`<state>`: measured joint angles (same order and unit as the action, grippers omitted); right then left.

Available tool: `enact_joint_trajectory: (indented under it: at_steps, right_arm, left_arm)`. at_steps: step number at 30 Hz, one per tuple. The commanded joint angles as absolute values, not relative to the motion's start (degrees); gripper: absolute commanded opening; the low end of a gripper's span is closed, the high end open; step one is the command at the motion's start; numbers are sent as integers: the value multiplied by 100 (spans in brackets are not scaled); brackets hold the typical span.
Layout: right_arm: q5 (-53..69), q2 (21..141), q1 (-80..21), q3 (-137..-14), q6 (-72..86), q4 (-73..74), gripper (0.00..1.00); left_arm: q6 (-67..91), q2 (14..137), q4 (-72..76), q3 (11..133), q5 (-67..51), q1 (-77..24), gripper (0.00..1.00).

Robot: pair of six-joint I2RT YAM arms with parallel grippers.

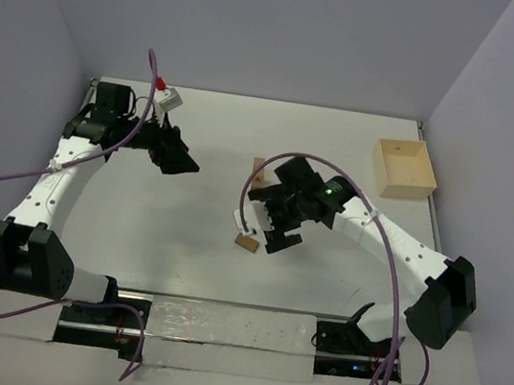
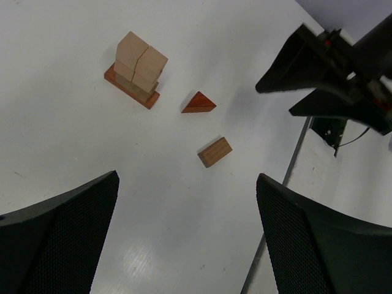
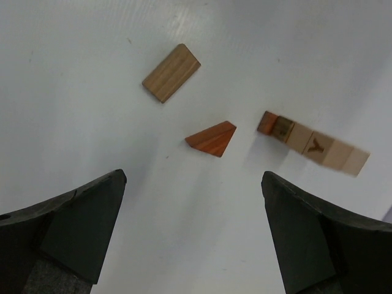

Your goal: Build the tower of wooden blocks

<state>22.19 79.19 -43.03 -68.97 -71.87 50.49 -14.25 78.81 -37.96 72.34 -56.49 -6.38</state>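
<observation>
The wood block tower (image 2: 136, 68) is a short stack of pale cuboids on a reddish-brown bar (image 2: 153, 100). In the right wrist view the tower (image 3: 312, 145) shows at the right, and in the top view (image 1: 259, 165) it is partly hidden behind my right arm. A reddish triangular wedge (image 3: 212, 138) (image 2: 198, 103) and a tan flat block (image 3: 171, 81) (image 2: 215, 152) (image 1: 247, 242) lie loose on the table beside it. My right gripper (image 3: 193, 239) (image 1: 276, 229) is open and empty, hovering above the table close to the wedge. My left gripper (image 2: 187, 245) (image 1: 180, 160) is open and empty, well to the left of the tower.
A pale wooden square box (image 1: 403, 168) stands at the back right. The right gripper shows in the left wrist view (image 2: 324, 67) at the upper right. A metal table edge strip (image 2: 288, 171) runs beyond the blocks. Purple cables (image 1: 270, 170) loop over both arms.
</observation>
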Motion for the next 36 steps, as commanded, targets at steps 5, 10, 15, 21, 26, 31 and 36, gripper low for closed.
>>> enact_joint_trajectory:
  at_steps: [5, 10, 15, 21, 26, 31, 36]
  right_arm:
    - [1506, 9041, -4925, -7655, -10125, 5315, 99]
    - [1587, 9465, -5111, -7628, -10706, 5379, 98]
    - [1844, 9821, -5159, -7394, -10981, 5280, 98]
    - [2111, 10198, -5126, -7455, -11231, 5312, 98]
    - [2030, 10465, -5097, -7473, -11478, 5503, 98]
    - [2002, 10836, -5028, -7741, -11416, 5631, 98]
    - [1924, 11027, -4948, -7845, -11483, 5668, 98]
  left_arm:
    - [-1383, 7561, -3709, 7315, -6837, -144, 99]
    - [-1731, 7515, -3990, 7304, -7294, 192, 99]
    - [-2514, 7789, -4862, 7574, -7613, 404, 99]
    - [-3668, 8174, -6091, 7918, -8005, 615, 99]
    - [-5092, 8634, -7540, 8344, -8121, 669, 99]
    - [-5542, 8672, -7800, 8355, -8104, 721, 99]
    - [-4955, 8417, -7116, 8063, -7971, 721, 99]
